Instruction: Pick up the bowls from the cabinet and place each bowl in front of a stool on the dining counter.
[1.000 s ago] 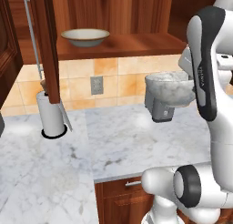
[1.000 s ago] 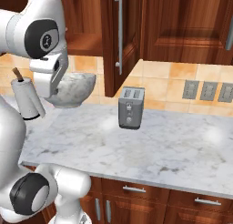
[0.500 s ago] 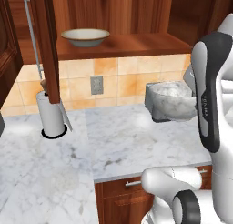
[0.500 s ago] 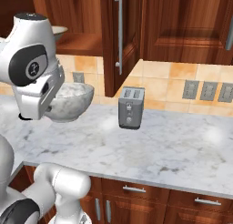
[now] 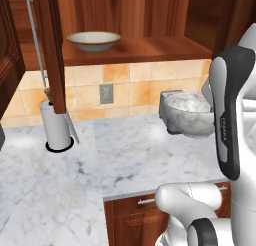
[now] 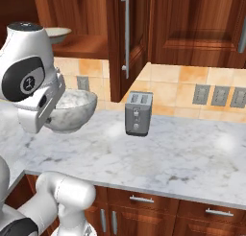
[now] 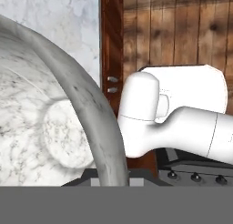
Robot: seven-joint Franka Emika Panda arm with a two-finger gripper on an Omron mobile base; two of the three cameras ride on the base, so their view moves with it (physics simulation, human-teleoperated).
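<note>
The deep grey-white marbled bowl [image 5: 192, 115] hangs above the wall counter, clear of the cabinet, and its rim is clamped in my gripper [image 7: 110, 176]. In the right base view the marbled bowl [image 6: 73, 110] sits against my white hand on its left side. The hand view looks into the marbled bowl [image 7: 50, 127], whose rim runs down between the fingertips. The shallow cream bowl [image 5: 94, 40] with the brown rim rests on the cabinet's inner shelf [image 5: 150, 49], beside the open cabinet door [image 5: 52, 50]. The stools and the dining counter are out of view.
A silver toaster [image 6: 138, 112] stands on the marble wall counter [image 6: 182, 153] just right of the bowl. A paper towel roll [image 5: 56, 126] stands under the cabinet door at the left. Drawers with silver handles [image 6: 144, 199] run below.
The marbled bowl has come down from near shelf height towards the counter, still in my gripper. The arm has swung lower and closer to the base. The cream bowl has not moved.
</note>
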